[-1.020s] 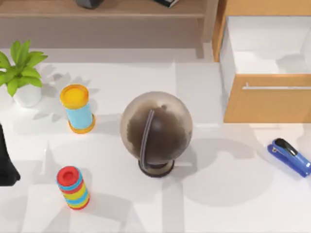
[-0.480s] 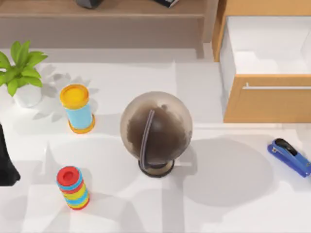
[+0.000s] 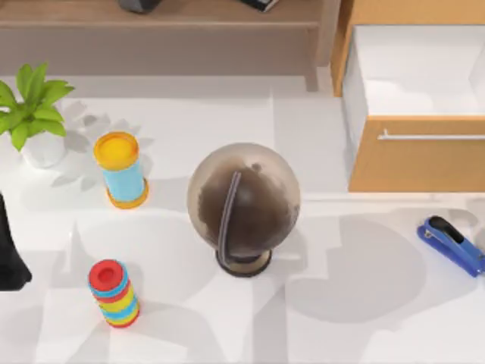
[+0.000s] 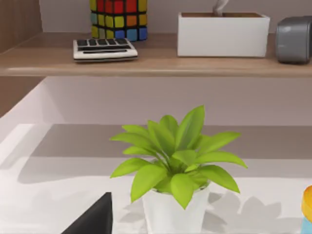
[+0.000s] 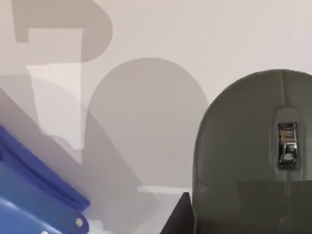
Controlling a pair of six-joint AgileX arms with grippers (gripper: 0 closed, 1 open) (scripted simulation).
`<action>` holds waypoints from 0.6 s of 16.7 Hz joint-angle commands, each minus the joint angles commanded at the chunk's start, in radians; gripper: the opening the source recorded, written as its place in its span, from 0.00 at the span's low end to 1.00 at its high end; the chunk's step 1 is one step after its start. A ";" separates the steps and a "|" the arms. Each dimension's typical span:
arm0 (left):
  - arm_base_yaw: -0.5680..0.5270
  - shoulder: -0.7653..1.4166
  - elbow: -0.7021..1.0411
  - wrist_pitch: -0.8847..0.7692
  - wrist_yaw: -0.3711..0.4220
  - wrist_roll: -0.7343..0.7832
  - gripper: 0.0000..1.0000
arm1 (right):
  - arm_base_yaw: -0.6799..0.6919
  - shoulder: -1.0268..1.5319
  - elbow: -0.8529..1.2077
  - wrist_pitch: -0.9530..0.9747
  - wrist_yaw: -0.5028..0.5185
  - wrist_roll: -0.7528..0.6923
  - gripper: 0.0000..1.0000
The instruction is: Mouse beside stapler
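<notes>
White tabletop fills most of our view from above, with a wooden shelf along its far edge and an open drawer unit at the far right. A globe stands mid-table, and we judge it is just clutter to work around, like the potted plant, the yellow-capped cylinder and the striped ring stack on the left side.

Our stapler lies flat at the table's right edge, angled, with its outer end cut off by the frame. Through the right wrist camera we see the mouse very close under the lens, its scroll wheel facing the camera, with the stapler's blue body near it but clearly apart, pale table and shadow between them. We judge the mouse is being carried or lowered toward a spot next to the stapler, which would explain why it sits so near the wrist; whether it rests on the table or hangs above it we cannot tell.

A dark wedge beside the mouse may be a finger of our right gripper, yet we cannot tell how wide the jaws stand or whether they clamp the mouse.

Our left arm sits parked at the table's left edge, its wrist camera facing the plant and the shelf; its fingers' state we cannot tell either.
</notes>
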 joint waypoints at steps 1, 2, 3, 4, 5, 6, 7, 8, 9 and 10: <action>0.000 0.000 0.000 0.000 0.000 0.000 1.00 | 0.000 0.005 -0.001 0.007 0.000 0.001 0.00; 0.000 0.000 0.000 0.000 0.000 0.000 1.00 | 0.000 0.005 -0.001 0.007 0.000 0.001 0.00; 0.000 0.000 0.000 0.000 0.000 0.000 1.00 | 0.000 0.005 -0.001 0.007 0.000 0.001 0.00; 0.000 0.000 0.000 0.000 0.000 0.000 1.00 | 0.000 0.005 -0.001 0.007 0.000 0.001 0.00; 0.000 0.000 0.000 0.000 0.000 0.000 1.00 | 0.000 0.005 -0.001 0.007 0.000 0.001 0.00; 0.000 0.000 0.000 0.000 0.000 0.000 1.00 | 0.004 0.001 0.000 0.005 0.000 0.002 0.00; 0.000 0.000 0.000 0.000 0.000 0.000 1.00 | 0.004 0.001 0.000 0.005 0.000 0.002 0.00; 0.000 0.000 0.000 0.000 0.000 0.000 1.00 | 0.006 -0.001 0.003 0.002 0.003 0.003 0.00; 0.000 0.000 0.000 0.000 0.000 0.000 1.00 | 0.010 -0.007 0.006 -0.005 0.010 0.005 0.00; 0.000 0.000 0.000 0.000 0.000 0.000 1.00 | 0.016 -0.015 0.010 -0.014 0.019 0.009 0.00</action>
